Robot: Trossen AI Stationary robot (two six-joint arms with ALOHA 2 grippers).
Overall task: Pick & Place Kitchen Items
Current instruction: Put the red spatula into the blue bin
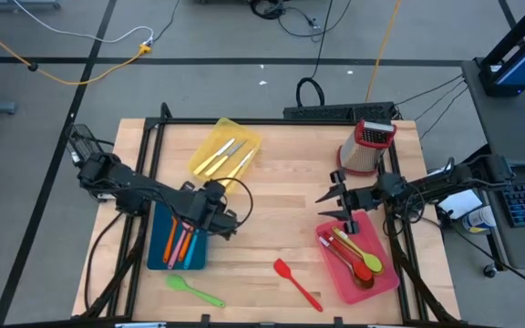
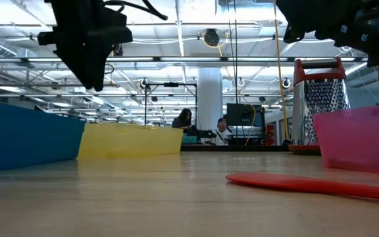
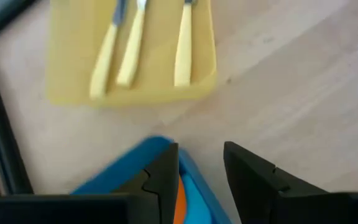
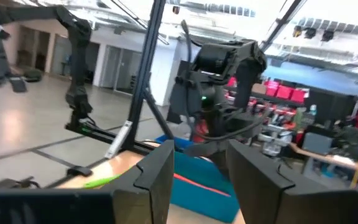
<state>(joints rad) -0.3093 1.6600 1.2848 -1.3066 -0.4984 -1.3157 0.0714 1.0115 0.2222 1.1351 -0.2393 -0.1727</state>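
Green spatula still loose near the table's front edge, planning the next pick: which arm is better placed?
Left, probably: the green spatula lies just below the blue tray, where the left pincer hovers empty. The right pincer is farther off.

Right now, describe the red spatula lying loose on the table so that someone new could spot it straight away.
Start at the pink tray on the right side of the wooden table, below the box grater. Just left of that tray, the red spatula lies bare on the wood. Its only loose neighbour, the green spoon, lies farther left.

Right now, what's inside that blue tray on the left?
The blue tray holds a few slim utensils, orange, pink and light blue, lying lengthwise. The left gripper hangs over the tray's far end, jaws empty, so whatever lies beneath it is hidden.
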